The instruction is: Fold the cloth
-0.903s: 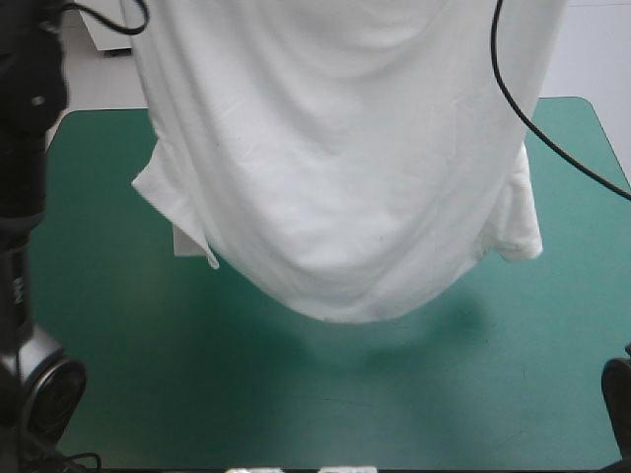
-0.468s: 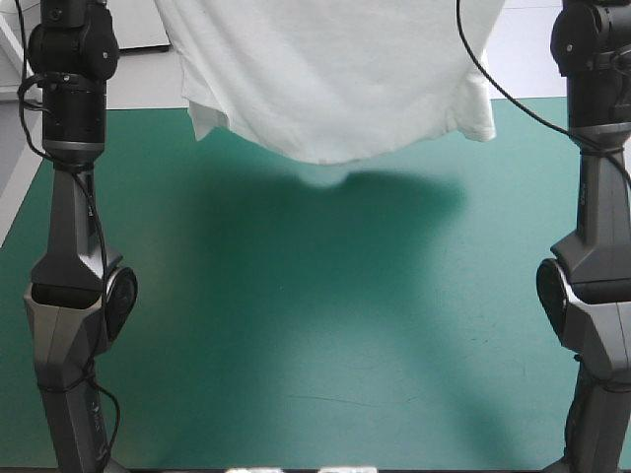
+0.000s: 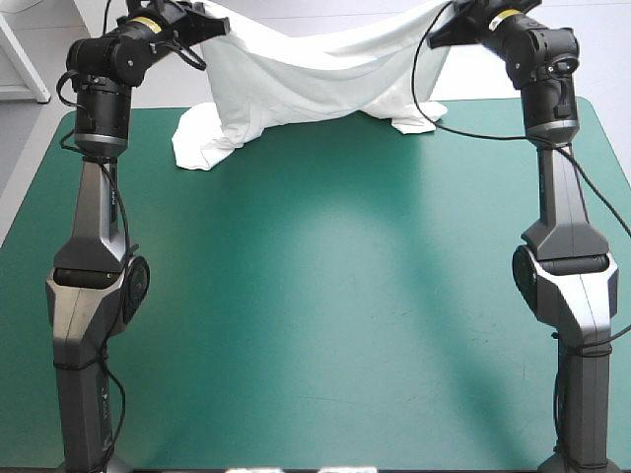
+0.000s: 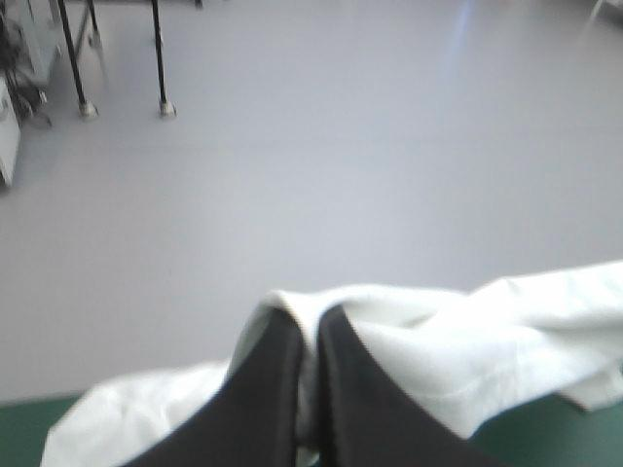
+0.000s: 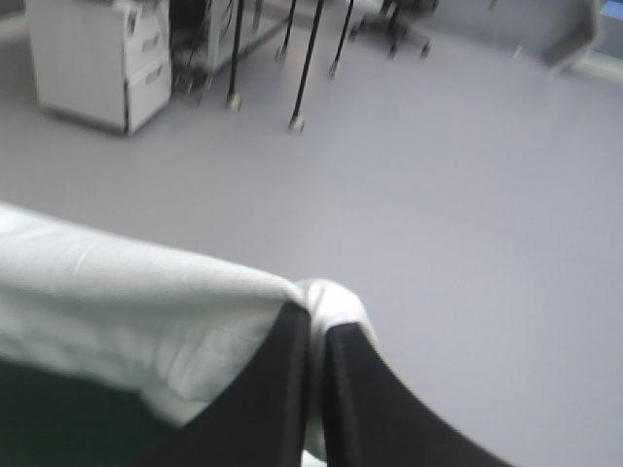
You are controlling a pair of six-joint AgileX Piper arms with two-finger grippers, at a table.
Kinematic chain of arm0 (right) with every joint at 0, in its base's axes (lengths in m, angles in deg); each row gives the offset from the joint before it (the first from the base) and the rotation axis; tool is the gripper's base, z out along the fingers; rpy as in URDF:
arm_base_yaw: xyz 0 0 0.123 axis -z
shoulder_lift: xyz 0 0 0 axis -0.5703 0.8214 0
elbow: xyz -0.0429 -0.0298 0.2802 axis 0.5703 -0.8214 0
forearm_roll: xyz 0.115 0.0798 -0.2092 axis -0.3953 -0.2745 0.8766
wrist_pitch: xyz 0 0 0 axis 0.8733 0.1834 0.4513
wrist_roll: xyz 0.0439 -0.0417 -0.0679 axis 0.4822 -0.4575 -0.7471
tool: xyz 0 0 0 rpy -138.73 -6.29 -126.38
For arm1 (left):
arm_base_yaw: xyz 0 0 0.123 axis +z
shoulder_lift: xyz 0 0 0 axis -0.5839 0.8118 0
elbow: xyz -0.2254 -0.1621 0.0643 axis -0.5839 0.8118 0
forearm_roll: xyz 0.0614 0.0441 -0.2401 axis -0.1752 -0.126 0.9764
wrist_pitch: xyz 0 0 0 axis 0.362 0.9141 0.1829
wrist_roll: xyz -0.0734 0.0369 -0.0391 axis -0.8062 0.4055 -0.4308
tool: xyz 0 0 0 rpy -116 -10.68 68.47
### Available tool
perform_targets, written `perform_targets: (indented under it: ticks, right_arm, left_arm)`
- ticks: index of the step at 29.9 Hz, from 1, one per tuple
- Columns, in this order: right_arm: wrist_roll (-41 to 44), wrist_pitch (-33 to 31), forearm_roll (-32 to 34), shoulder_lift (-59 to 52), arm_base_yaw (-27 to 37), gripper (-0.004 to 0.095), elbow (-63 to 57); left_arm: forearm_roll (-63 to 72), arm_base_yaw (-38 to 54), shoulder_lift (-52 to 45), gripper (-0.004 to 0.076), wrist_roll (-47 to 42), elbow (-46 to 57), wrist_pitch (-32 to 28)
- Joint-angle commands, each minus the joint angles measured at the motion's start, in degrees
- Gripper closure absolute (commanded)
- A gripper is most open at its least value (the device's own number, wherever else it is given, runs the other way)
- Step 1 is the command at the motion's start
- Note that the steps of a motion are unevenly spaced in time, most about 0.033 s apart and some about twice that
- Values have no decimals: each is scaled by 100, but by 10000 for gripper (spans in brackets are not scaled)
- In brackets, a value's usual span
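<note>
The left claw [image 4: 313, 319] and the right claw [image 5: 318, 319], each clenched on a pinch of the white T-shirt [image 3: 296, 84], hold it slung between them above the teal-green bench's [image 3: 315, 315] far edge, with its lower folds sagging onto the cover.

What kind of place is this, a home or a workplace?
Probably a robotics lab, not a home: there is a table with a teal-green cover, and a robot's left gripper and right gripper hold a white T-shirt at its far edge.
</note>
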Motion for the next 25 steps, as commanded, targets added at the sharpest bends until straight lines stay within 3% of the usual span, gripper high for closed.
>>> perform_targets:
  ticks: [1, 4, 6, 8, 14, 25]
  right_arm:
    - [-43, -920, -158, -394, 81, 921, 154]
    - [41, -1825, -275, -394, 81, 921, 154]
    - [245, -2245, -303, -372, 81, 921, 154]
    - [770, -2245, -317, -422, 81, 921, -45]
    - [770, -2245, -261, -746, 71, 921, -1173]
    - [911, -2245, -502, -2470, 186, 921, -5013]
  left_arm:
    - [82, -15, -515, 733, -239, -193, 967]
    - [-3, -15, -515, 733, -240, -183, 2075]
    - [73, -15, -558, 733, -397, -52, 2061]
    - [155, -38, -598, 733, -504, 66, 2072]
    - [234, -138, -955, 733, -504, 1486, 2072]
    - [-381, -138, -3212, 733, -155, 5615, 2062]
